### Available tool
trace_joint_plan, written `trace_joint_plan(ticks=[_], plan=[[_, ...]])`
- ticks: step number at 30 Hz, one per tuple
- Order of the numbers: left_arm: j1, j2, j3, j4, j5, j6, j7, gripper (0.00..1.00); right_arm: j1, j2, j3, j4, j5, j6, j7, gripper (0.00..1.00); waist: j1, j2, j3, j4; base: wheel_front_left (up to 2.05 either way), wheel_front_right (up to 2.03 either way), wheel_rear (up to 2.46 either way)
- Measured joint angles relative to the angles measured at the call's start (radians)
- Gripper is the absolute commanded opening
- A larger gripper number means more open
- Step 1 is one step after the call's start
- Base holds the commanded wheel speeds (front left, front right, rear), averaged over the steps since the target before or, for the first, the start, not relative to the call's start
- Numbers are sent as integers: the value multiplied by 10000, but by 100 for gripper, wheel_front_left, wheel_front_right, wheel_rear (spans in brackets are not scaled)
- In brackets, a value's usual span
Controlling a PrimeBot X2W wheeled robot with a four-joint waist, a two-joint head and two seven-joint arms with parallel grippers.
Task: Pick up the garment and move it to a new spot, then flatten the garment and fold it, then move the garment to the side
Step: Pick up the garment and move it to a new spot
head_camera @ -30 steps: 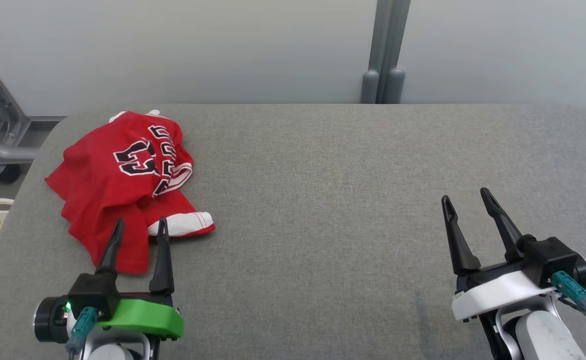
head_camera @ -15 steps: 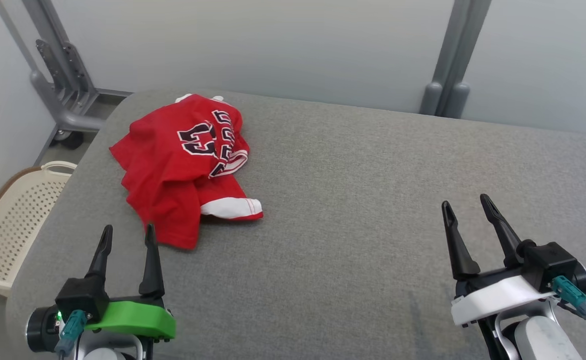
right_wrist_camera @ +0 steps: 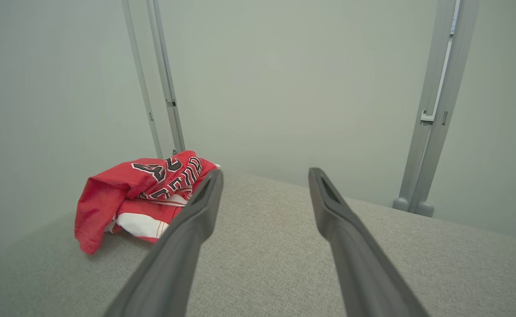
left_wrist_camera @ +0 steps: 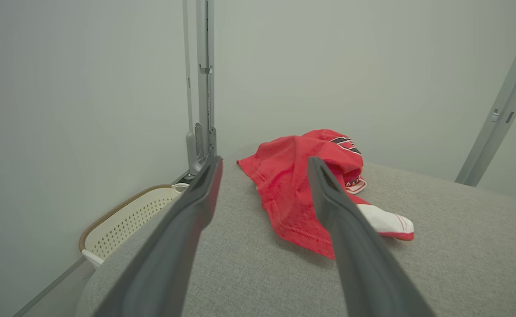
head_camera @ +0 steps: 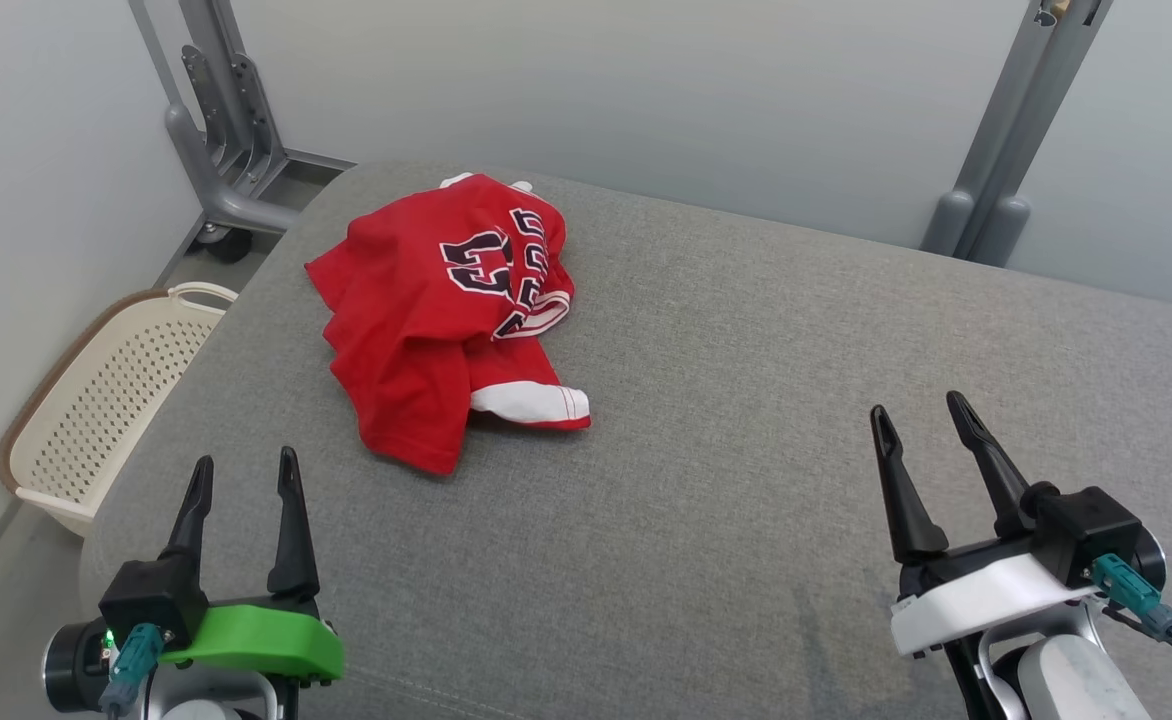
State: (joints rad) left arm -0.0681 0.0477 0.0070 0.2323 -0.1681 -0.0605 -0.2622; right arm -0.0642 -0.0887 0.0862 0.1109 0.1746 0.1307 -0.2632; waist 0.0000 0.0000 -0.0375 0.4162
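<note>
1. A crumpled red cloth jersey with black-and-white lettering and white trim (head_camera: 416,330) lies in a heap on the far left part of a wide grey fabric-covered table (head_camera: 746,420). A white-edged piece sticks out of the heap's near right side.
2. The left gripper, black fingers on a green mount (head_camera: 246,458), hovers over the table's near left corner. Its two fingers stand apart and hold nothing. They point toward the jersey without touching it.
3. The right gripper, black fingers on a white mount (head_camera: 916,404), hovers at the near right, fingers spread and empty, well apart from the jersey.
4. A cream perforated plastic basket (head_camera: 96,400) sits on the floor beside the table's left edge.
5. Grey metal posts (head_camera: 986,180) stand against the pale wall behind.
</note>
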Motion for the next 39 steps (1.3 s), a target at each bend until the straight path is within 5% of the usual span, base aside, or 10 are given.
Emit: trace_joint_plan(ticks=[15, 39], plan=[[-1082, 401, 21, 677, -957, -451, 508, 100, -77, -21, 270, 71, 75, 0, 0, 100, 0, 0, 204, -465, 0, 0, 0], [-5765, 3106, -999, 3279, -5250, -685, 5513, 100, -1323, 109, 370, -48, -25, 0, -4, 100, 0, 0, 1982, -2575, 0, 0, 0]])
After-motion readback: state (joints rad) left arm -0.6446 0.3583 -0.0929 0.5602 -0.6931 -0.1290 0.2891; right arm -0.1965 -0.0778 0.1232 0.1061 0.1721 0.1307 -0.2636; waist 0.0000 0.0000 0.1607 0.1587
